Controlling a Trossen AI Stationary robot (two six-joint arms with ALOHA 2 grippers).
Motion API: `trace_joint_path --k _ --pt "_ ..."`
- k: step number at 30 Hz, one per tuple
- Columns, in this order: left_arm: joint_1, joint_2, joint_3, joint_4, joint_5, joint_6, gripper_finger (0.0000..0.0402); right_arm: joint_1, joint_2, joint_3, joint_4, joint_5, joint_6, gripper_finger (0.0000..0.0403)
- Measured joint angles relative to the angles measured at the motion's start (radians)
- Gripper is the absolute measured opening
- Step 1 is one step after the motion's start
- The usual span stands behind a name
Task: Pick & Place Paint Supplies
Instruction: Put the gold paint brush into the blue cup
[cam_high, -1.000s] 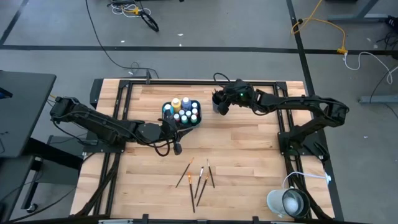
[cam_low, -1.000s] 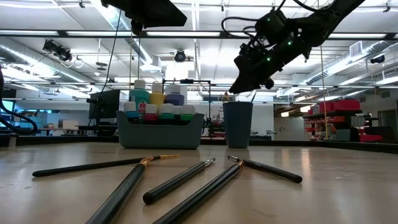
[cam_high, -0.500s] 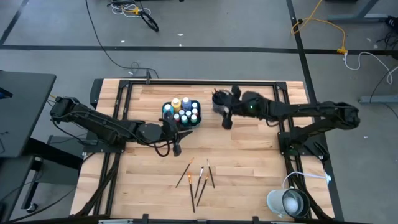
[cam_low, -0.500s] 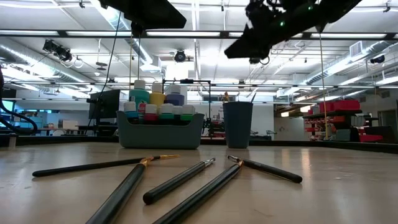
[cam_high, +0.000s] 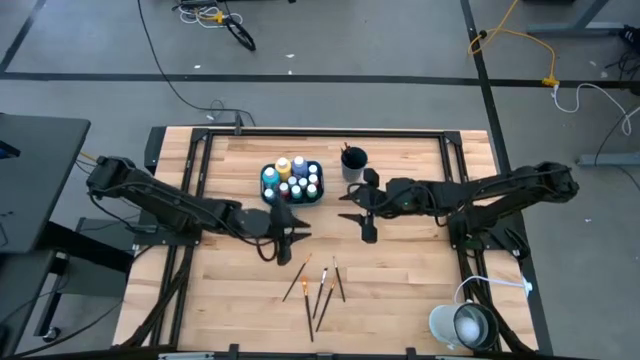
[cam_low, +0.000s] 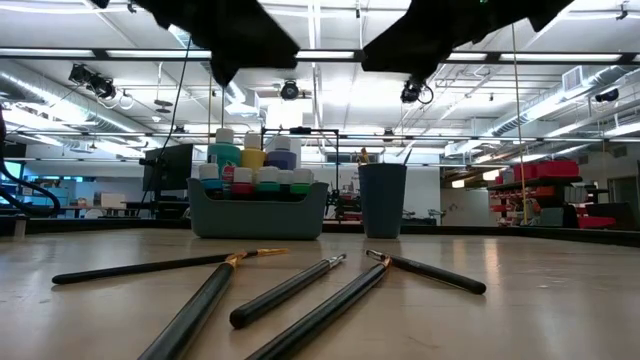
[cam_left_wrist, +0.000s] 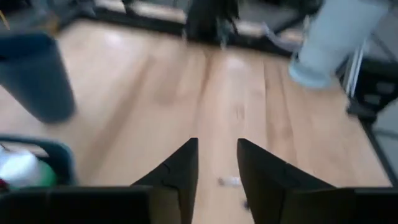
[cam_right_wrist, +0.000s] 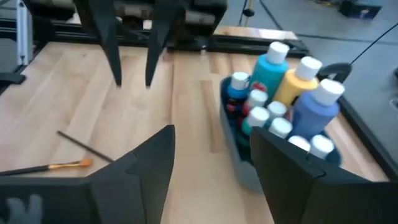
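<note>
1. Left gripper (cam_high: 285, 240) over bare table (cam_high: 400, 270) near tray (cam_high: 268, 192), fingers parted, empty
2. Right gripper (cam_high: 362, 213) below cup (cam_high: 353, 161), fingers wide, empty
3. Paint bottles (cam_high: 294, 178) in tray; paintbrushes (cam_high: 318, 285) loose on wood

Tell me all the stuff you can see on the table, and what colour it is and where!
Paint bottles: about a dozen, white caps, blue, yellow and other colours, standing in the tray.
Tray: one, teal, back middle of the table.
Cup: one, dark blue, right of the tray, brush handles poking out.
Paintbrushes: five, lying loose at the front.
Table: one, light wood.
Left gripper: dark, open, empty, between tray and brushes.
Right gripper: dark, open, empty, in front of the cup.
</note>
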Motion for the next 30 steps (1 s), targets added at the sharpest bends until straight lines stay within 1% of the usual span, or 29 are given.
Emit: trace_joint_path --k 2,5,9,11,16,22,25,30 --pt "-0.011 0.044 0.0 -0.004 0.019 -0.023 0.0133 0.012 0.0 0.0 -0.004 0.0 0.016 0.0211" --pt "-0.024 0.095 -0.001 -0.007 0.023 -0.096 0.0147 0.022 0.0 0.0 -0.008 -0.003 0.02 0.021" --pt "-0.041 0.154 -0.001 -0.008 0.049 -0.215 0.0153 0.022 0.0 0.0 -0.01 -0.003 0.02 0.021" --pt "-0.059 0.188 -0.001 -0.006 0.062 -0.245 0.0153 0.022 0.0 0.0 -0.01 -0.002 0.02 0.021" --pt "-0.102 0.293 0.029 -0.016 0.059 -0.274 0.0146 0.022 0.0 0.0 -0.013 -0.002 0.02 0.021" --pt "-0.111 0.394 0.079 -0.01 0.048 -0.261 0.0142 0.022 0.0 0.0 -0.018 -0.003 0.02 0.021" --pt "-0.111 0.426 0.086 -0.011 0.023 -0.264 0.0142 0.022 0.0 0.0 -0.024 -0.003 0.02 0.021" --pt "-0.111 0.443 0.085 -0.069 -0.062 -0.279 0.0142 0.022 0.0 0.0 -0.037 -0.003 0.02 0.021"
